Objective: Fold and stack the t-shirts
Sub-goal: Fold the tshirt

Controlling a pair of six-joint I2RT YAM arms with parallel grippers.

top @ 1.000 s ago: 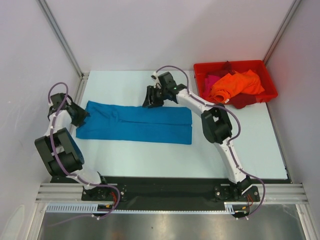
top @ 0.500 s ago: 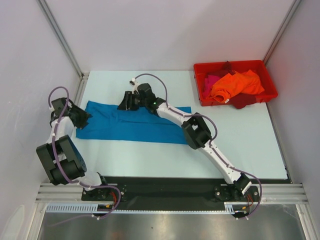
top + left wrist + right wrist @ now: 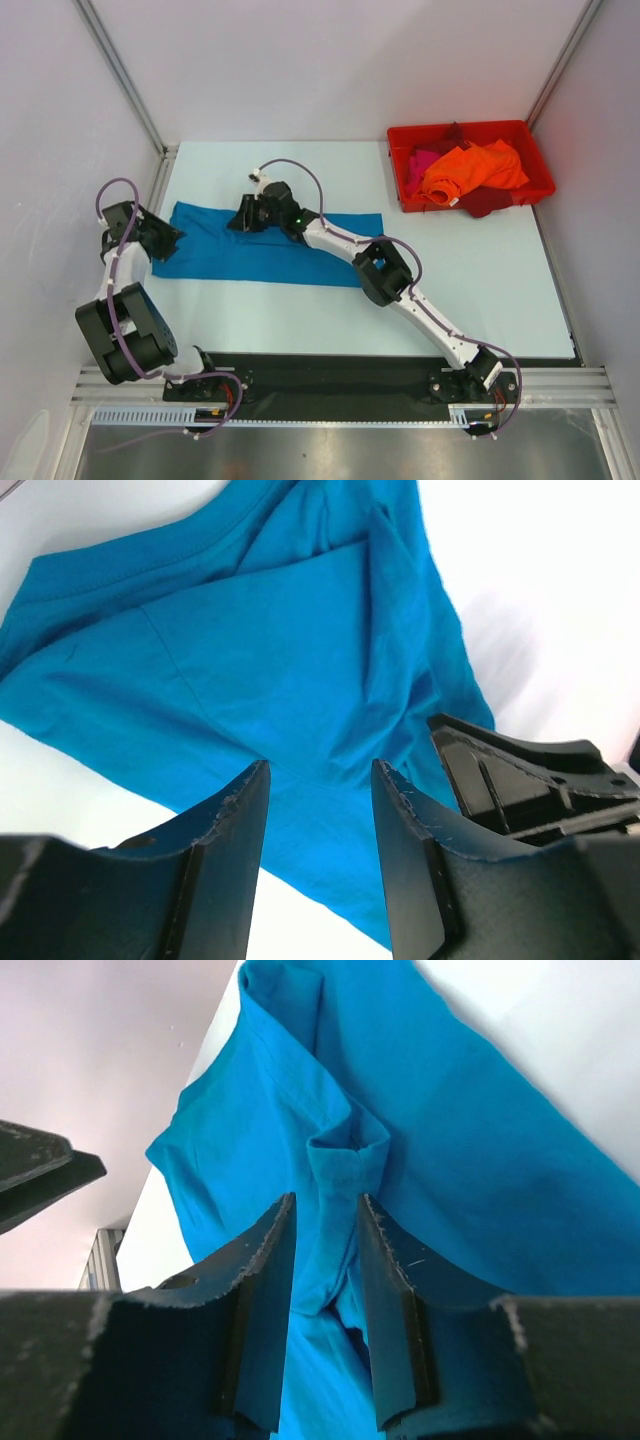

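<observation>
Your teal t-shirt [image 3: 225,258] lies flat on the tabletop [image 3: 490,270], left of centre, already folded into one long band running left to right. The rest of the pile, an orange t-shirt [image 3: 470,168] over a pink one [image 3: 421,162] and a dark red one [image 3: 488,204], sits in the red bin [image 3: 500,125] at the far right corner, well apart from it. Your left tool [image 3: 158,237] is at the band's left end with its jaws apart and nothing between them. Your right tool [image 3: 325,1200] reaches across to the far edge, jaws narrow around a raised pleat of cloth; you cannot tell whether they actually bite. Expect the shirt to be light, limp and thin: it will sag, slide and drag along the tabletop if lifted from one point. Take it at the two corners of one end, catching every layer, so the fold travels together
</observation>
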